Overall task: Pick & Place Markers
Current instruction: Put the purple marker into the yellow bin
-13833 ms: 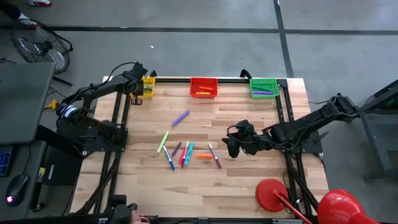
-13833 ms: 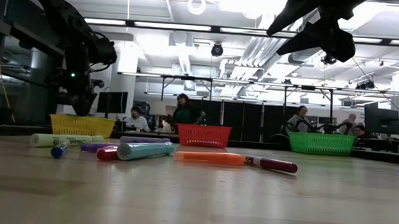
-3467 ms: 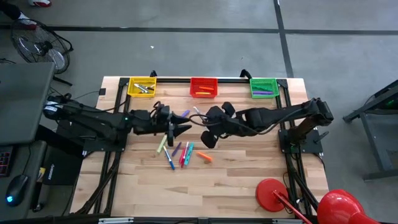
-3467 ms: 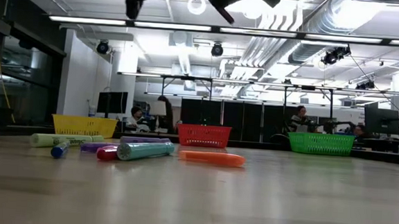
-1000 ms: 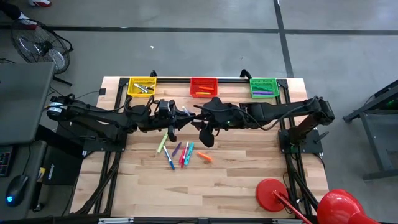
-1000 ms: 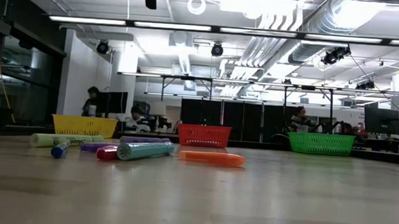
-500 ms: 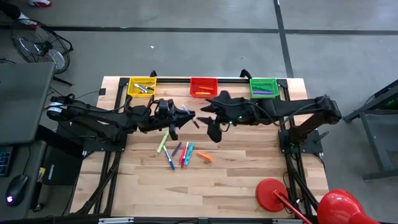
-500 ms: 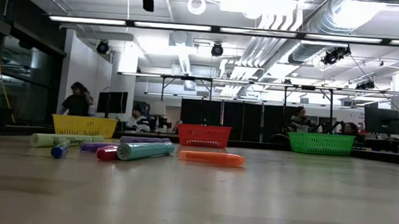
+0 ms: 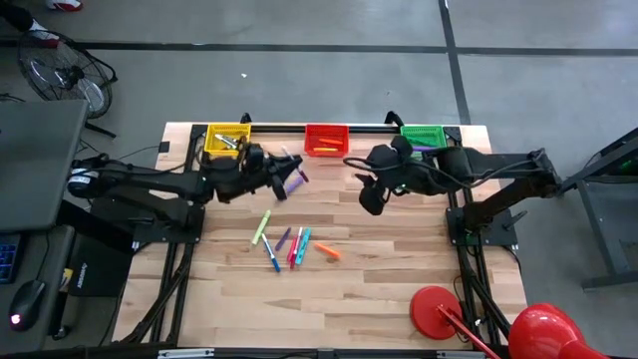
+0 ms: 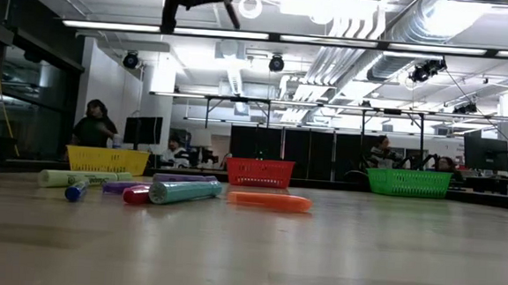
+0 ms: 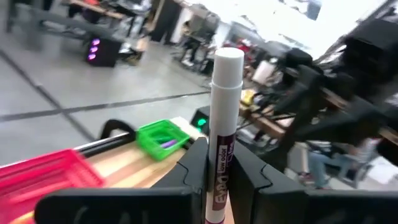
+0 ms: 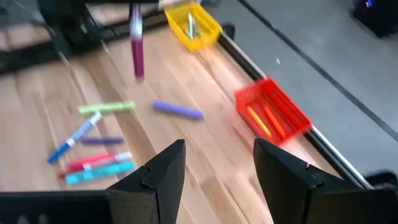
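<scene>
Markers (image 9: 287,244) lie clustered mid-surface below my hands in the high view; my left hand (image 9: 282,178) grips a purple-and-white marker (image 9: 294,170) aloft. Left wrist view: that marker stands clamped between my fingers (image 11: 194,163). Right wrist view: my right hand (image 12: 217,168) hangs open, empty.

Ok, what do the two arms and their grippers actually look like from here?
Both arms are dark, jointed links on black frame bases at the table's side edges. The left arm carries a small lit spot near its base. The left gripper has two flat, matte black fingers with straight inner faces. The right gripper has two broader dark fingers, tapering toward the tips.
</scene>
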`<state>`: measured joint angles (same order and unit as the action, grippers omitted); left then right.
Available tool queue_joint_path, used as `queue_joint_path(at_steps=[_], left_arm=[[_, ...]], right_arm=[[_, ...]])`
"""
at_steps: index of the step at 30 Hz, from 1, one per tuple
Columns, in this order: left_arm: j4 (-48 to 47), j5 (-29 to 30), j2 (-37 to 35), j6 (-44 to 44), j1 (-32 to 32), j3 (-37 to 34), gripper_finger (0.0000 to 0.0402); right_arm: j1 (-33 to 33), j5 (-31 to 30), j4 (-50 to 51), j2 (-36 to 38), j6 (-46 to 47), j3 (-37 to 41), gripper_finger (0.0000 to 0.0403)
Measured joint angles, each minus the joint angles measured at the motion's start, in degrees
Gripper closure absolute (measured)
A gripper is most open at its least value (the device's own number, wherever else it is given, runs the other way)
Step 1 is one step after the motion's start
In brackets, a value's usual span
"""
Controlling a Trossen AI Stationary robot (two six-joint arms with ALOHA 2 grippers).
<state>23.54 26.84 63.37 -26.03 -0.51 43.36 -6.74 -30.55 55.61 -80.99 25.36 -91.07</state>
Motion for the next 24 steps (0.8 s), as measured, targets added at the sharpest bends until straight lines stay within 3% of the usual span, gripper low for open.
queue_joint_path(at_steps=[6, 15, 20, 24], left_arm=[[-11.7, -4.7, -2.4, -3.3, -8.3, 0.0, 0.0373], [-24.5, -16.7, -4.4, -3.8, -24.6, 1.2, 0.0373], [-36.8, -22.3, -3.5, 1.3, -35.0, 7.9, 0.0373], [-48.8, -23.6, 0.5, 9.4, -41.1, 14.1, 0.0373]], right_arm=[[0.0, 0.8, 4.6, -0.3, 1.2, 0.0, 0.0224], [0.0, -0.5, 6.3, -0.4, 1.2, 0.0, 0.0224], [0.0, -3.6, 6.3, -0.4, 2.0, 0.0, 0.0224], [0.0, -5.2, 6.3, -0.4, 3.2, 0.1, 0.0224]])
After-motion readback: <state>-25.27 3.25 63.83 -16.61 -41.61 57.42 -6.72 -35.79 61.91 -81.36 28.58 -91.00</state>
